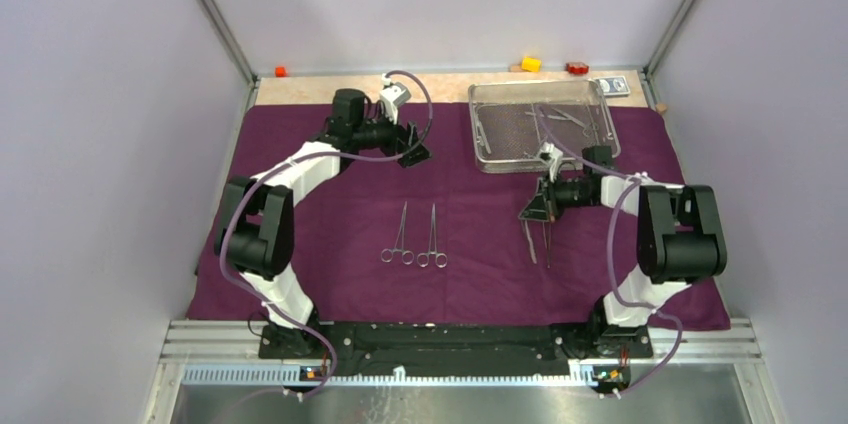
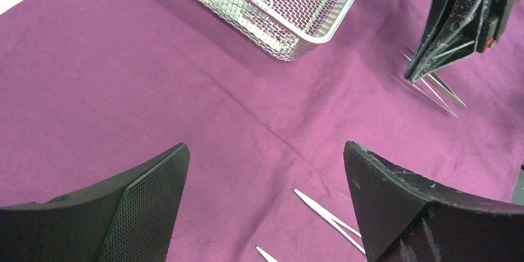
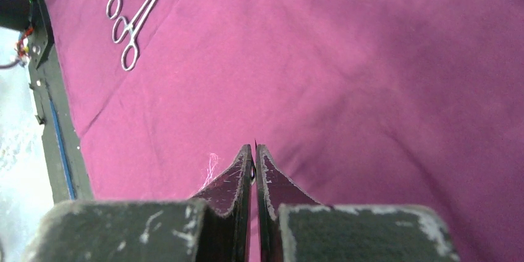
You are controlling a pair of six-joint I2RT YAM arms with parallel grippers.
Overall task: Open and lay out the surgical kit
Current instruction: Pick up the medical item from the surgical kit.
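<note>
Top external view: looking down on the right gripper [image 1: 533, 212], closed tight with its tips down near the large dark purple cloth wrap [image 1: 480, 274], just in front of the tray. Looking through the right wrist camera, seeing its fingers [image 3: 235, 178] pressing together tip to tip; not being able to tell whether anything thin is pinched there. Finding slim steel tweezers [image 1: 546, 242] lying on the cloth right by those tips, pointing toward the near edge.

Moving to the left gripper [image 1: 412, 152], hanging over the far left-centre of the cloth. From the left wrist camera, seeing its fingers [image 2: 145, 206] standing wide apart and gripping nothing, with purple fabric and slim steel tips showing between them.

Spotting two ring-handled clamps [image 1: 400, 234] lying side by side on the middle of the cloth between the two arms, rings facing the near edge.

Noting the rectangular silver wire-mesh tray [image 1: 473, 124] sitting on the far right part of the cloth, just behind the right gripper, holding several steel instruments [image 1: 565, 119], one of them ring-handled.

Seeing the cloth lying open and flat across nearly the whole table. Beyond its far edge, picking out a small blue-white card packet [image 1: 613, 85] beside the tray's far right corner, a yellow block [image 1: 530, 64] and a red block [image 1: 577, 68] near the back wall, and an orange block [image 1: 281, 71] well apart at the far left.
</note>
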